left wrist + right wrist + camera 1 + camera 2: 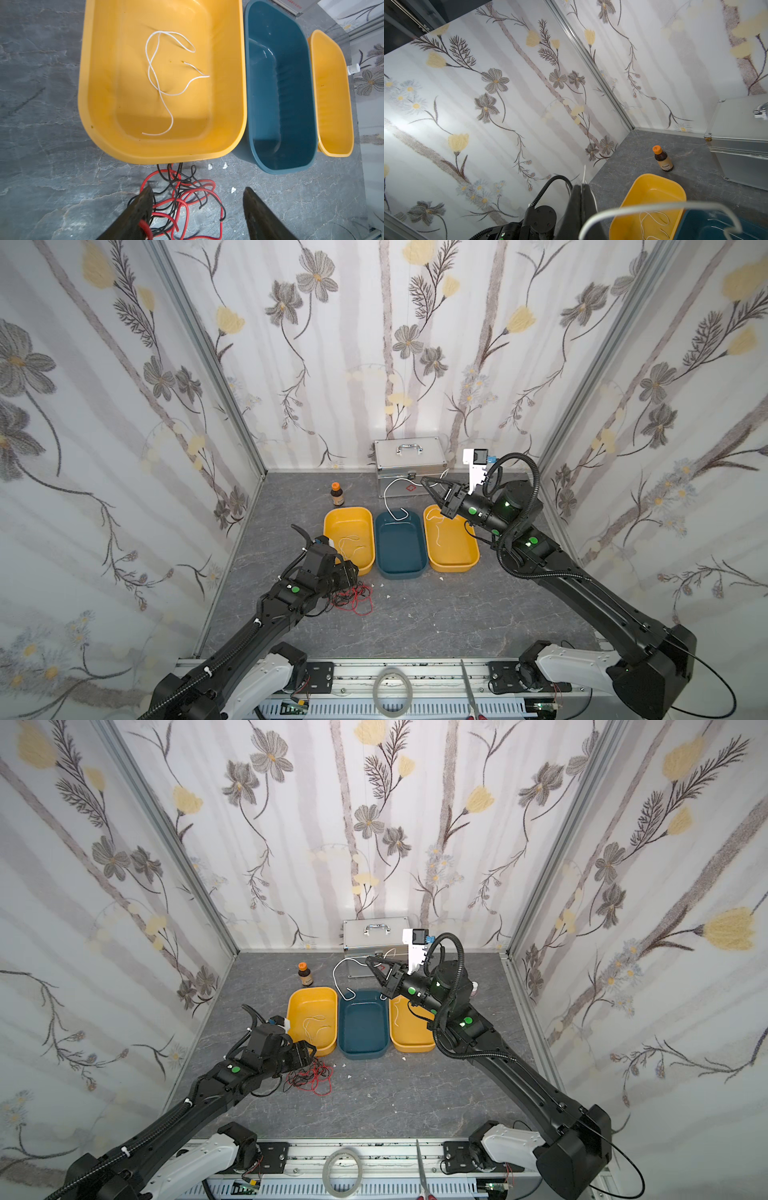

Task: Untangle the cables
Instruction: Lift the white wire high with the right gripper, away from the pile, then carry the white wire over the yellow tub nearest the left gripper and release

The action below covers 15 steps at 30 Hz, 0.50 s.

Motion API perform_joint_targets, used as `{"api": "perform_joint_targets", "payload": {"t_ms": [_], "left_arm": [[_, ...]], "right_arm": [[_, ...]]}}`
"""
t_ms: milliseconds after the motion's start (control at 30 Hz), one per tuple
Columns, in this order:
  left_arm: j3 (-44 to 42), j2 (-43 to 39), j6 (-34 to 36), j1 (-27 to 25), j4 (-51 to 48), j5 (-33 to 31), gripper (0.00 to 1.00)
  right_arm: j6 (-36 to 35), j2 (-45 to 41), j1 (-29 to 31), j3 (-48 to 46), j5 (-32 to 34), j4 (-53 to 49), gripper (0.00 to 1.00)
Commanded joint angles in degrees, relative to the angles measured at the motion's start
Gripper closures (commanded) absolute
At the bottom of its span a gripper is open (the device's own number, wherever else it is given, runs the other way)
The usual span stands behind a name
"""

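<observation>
**Desk:** Which step are you on?

**Me:** Sorting strands out, as I read it. On the left, my left fingers (137, 214) stand wide apart and grip nothing. They sit right over the knot of thin red and black cables (182, 199), which lies on the grey stone-look counter (436, 614) towards its left edge, hard against the near wall of the left yellow plastic tub (349, 526). One loose white cable (158, 83) lies in that tub.

**Desk:** And further right?

**Me:** My right fingers (577, 207) are pinched flat on another thin white cable (388, 493), held up towards the counter's far edge. It arcs down and hangs free, clear of the dark blue plastic tub (401, 547) in the middle. The right yellow plastic tub (457, 551) is empty.

**Desk:** Next move?

**Me:** I'd lower that white one into a tub. Then I'd close the left on a single strand and draw it out slowly.

**Desk:** How does the knot look?

**Me:** Threadlike and limp, with many crossings. I think a hasty pull would tighten it.
</observation>
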Motion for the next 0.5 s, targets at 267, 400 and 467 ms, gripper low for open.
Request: {"api": "perform_joint_targets", "payload": {"t_ms": [267,400,467], "left_arm": [[-5.6,-3.4,-6.1,1.6,2.2,2.4,0.37],[-8.0,-4.7,-8.2,1.6,3.7,3.0,0.39],[-9.1,-5.5,-8.9,1.7,3.9,3.5,0.4]], "right_arm": [[6.2,13.8,4.0,8.6,-6.0,12.2,1.0],[8.7,19.6,6.0,13.2,-8.0,15.1,1.0],[11.1,22.7,6.6,15.3,-9.5,17.6,1.0]]}}
